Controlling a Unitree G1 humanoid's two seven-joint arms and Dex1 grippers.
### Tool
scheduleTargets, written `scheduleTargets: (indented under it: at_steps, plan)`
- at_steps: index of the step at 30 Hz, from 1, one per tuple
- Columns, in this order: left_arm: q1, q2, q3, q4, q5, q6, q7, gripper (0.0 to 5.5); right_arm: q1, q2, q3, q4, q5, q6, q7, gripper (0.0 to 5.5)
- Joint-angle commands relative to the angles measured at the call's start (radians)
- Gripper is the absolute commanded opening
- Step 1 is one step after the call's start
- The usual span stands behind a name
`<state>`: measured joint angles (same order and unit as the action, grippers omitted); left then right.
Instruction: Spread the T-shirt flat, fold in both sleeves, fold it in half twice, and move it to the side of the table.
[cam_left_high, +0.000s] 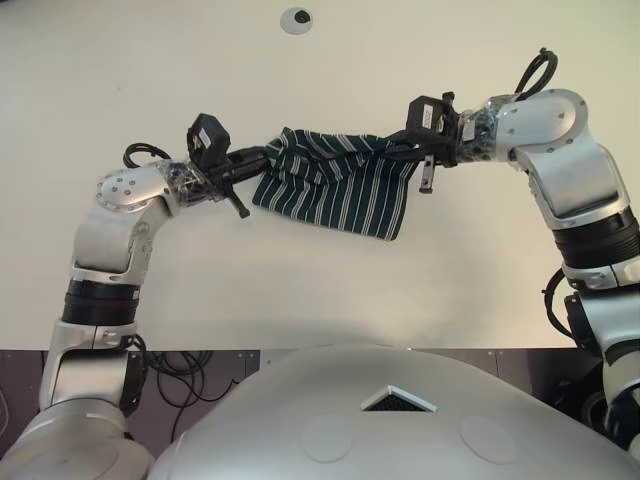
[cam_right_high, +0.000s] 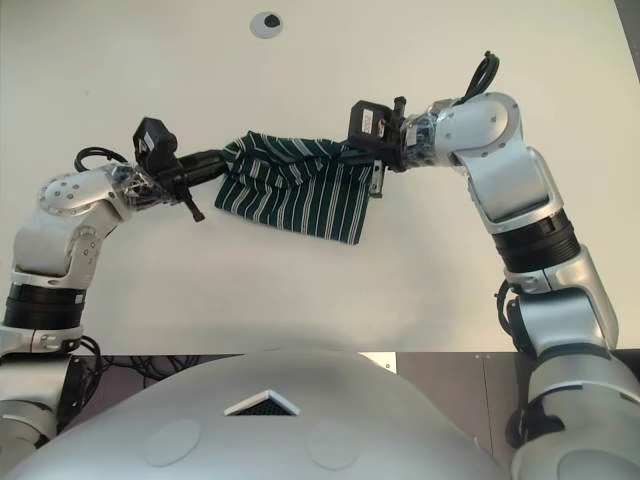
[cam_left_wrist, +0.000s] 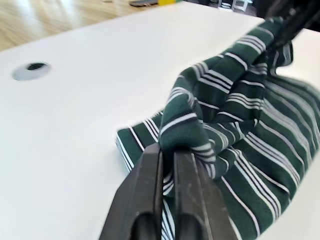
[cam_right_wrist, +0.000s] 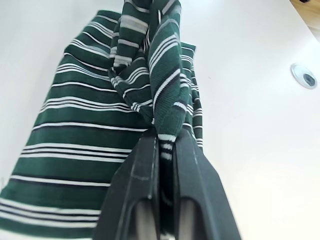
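T-shirt (cam_left_high: 335, 190) stretches crosswise between left gripper (cam_left_high: 266, 154) and right gripper (cam_left_high: 393, 150).

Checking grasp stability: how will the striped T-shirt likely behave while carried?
Probably floppy: the striped T-shirt sags and bunches between the left gripper and right gripper. Likely light, since small pinches lift its bunched edge. It might slip; each pinch grips only a narrow fold.

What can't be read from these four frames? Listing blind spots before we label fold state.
1. Sleeves and collar of the T-shirt: head views, lost in its own bunched folds.
2. Whether its lower edge touches the table: head views look from above, so no gap is readable.
3. How much cloth the left gripper and right gripper pinch: wrist views, fabric drapes over the pinch.
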<state>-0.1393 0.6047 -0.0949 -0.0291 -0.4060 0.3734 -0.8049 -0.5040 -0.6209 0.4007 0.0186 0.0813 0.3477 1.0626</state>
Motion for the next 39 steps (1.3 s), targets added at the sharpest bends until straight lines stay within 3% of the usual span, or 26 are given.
scheduleTargets:
  at_steps: [1,2,3,7,11,20,26,30,33,36,39]
  plan:
    - [-0.111,-0.081,-0.019,0.100,0.043,0.032,0.048,0.03,-0.061,0.053,0.000,0.140,-0.039,-0.034,-0.025,0.07]
    - [-0.136,-0.100,-0.023,0.134,0.054,0.042,0.062,0.03,-0.074,0.066,-0.005,0.181,-0.045,-0.038,-0.035,0.07]
    - [-0.162,-0.123,-0.024,0.178,0.065,0.049,0.077,0.41,-0.092,0.085,-0.008,0.237,-0.052,-0.045,-0.052,0.45]
    - [-0.239,-0.191,-0.017,0.341,0.104,0.048,0.125,1.03,-0.125,0.150,-0.011,0.403,-0.090,-0.076,-0.102,1.14]
    - [-0.294,-0.235,0.030,0.507,0.138,-0.015,0.195,1.03,-0.124,0.194,-0.045,0.499,-0.100,-0.079,-0.169,1.14]
    - [-0.427,-0.329,0.299,0.686,-0.019,-0.024,0.306,1.03,-0.089,0.208,-0.201,0.593,-0.033,0.042,-0.251,1.14]
    - [-0.358,-0.335,0.266,0.585,0.017,-0.118,0.233,1.03,-0.039,0.242,-0.359,0.437,0.176,0.277,-0.205,1.14]
    - [-0.267,-0.352,0.210,0.439,0.044,-0.155,0.203,1.05,0.001,0.248,-0.406,0.339,0.252,0.336,-0.212,1.62]
    - [-0.214,-0.368,0.200,0.364,0.034,-0.151,0.203,1.05,0.020,0.252,-0.456,0.292,0.275,0.303,-0.261,2.18]
    - [-0.155,-0.397,0.204,0.302,0.017,-0.176,0.200,1.05,0.055,0.267,-0.510,0.184,0.264,0.144,-0.328,2.18]
    - [-0.132,-0.419,0.222,0.277,0.007,-0.234,0.206,1.05,0.137,0.302,-0.412,0.063,0.229,0.070,-0.325,1.90]
